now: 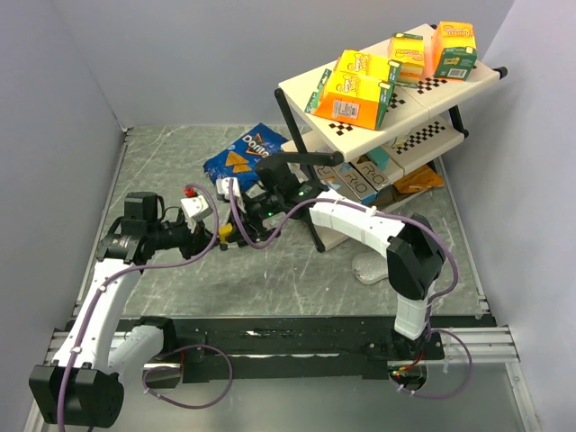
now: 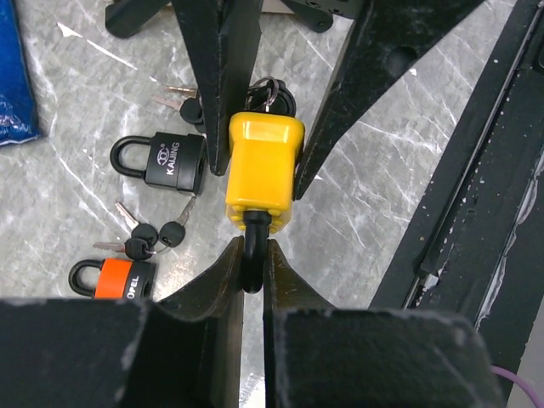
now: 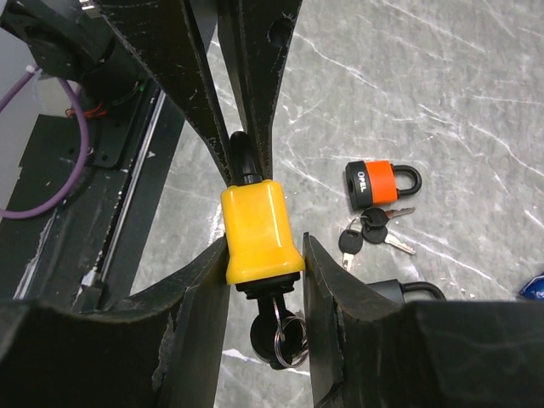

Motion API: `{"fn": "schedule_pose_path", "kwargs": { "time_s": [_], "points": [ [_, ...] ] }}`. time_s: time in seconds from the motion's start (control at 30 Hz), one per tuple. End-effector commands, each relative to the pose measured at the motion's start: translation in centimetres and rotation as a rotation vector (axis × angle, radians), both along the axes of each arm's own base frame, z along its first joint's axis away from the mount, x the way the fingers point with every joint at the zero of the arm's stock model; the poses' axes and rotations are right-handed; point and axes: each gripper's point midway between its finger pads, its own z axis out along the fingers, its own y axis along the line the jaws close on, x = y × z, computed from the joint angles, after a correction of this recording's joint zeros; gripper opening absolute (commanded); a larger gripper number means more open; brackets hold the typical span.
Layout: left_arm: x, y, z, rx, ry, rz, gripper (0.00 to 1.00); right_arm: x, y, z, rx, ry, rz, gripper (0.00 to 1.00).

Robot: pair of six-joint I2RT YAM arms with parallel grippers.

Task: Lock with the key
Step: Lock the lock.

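Observation:
A yellow padlock (image 1: 225, 231) hangs in the air between my two grippers. My left gripper (image 2: 252, 255) is shut on its black shackle (image 2: 252, 263). My right gripper (image 3: 264, 240) is shut on the yellow body (image 3: 257, 228), one finger on each side. A black-headed key (image 3: 280, 336) with a ring sticks out of the lock's underside, between the right fingers. In the left wrist view the yellow body (image 2: 263, 170) sits between the right fingers, with the key (image 2: 270, 92) beyond it. In the top view the left gripper (image 1: 209, 238) and the right gripper (image 1: 245, 225) meet at the lock.
A black padlock (image 2: 166, 161), an orange padlock (image 2: 115, 279) and loose keys (image 2: 149, 234) lie on the marble table below. A blue Doritos bag (image 1: 243, 157) lies behind. A white rack (image 1: 387, 90) with snack boxes stands at the right, and a white object (image 1: 371, 267) lies beside it.

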Motion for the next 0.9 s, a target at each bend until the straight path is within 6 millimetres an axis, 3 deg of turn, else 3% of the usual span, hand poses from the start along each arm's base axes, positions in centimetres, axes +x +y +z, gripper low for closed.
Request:
{"fn": "schedule_pose_path", "kwargs": {
  "time_s": [0.0, 0.37, 0.5, 0.63, 0.7, 0.73, 0.83, 0.87],
  "points": [
    [0.3, -3.9, 4.2, -0.167, -0.146, -0.178, 0.01, -6.8, 4.0, 9.3, 0.356, -0.122, 0.296, 0.0],
    [0.3, -5.1, 4.7, -0.204, -0.16, -0.206, 0.01, -7.7, 4.0, 9.4, 0.371, -0.119, 0.328, 0.0],
    [-0.3, -4.5, 4.2, -0.158, -0.144, -0.199, 0.01, -7.5, 3.3, 8.6, 0.343, -0.124, 0.323, 0.0],
    [-0.9, -3.0, 3.6, -0.104, -0.147, -0.173, 0.01, -6.0, 1.4, 7.4, 0.28, -0.134, 0.278, 0.01],
    [-0.8, -2.0, 3.7, -0.088, -0.162, -0.155, 0.01, -5.7, 0.4, 6.4, 0.228, -0.108, 0.261, 0.26],
    [-0.9, -1.1, 3.4, -0.082, -0.141, -0.124, 0.01, -5.4, -0.1, 6.2, 0.215, -0.12, 0.25, 0.48],
    [-1.3, 0.0, 3.2, -0.065, -0.123, -0.122, 0.01, -4.6, -1.6, 5.3, 0.169, -0.122, 0.222, 0.68],
    [-0.9, 0.7, 3.6, -0.058, -0.136, -0.101, 0.01, -4.0, -2.1, 5.2, 0.157, -0.129, 0.202, 0.7]
  ]
}}
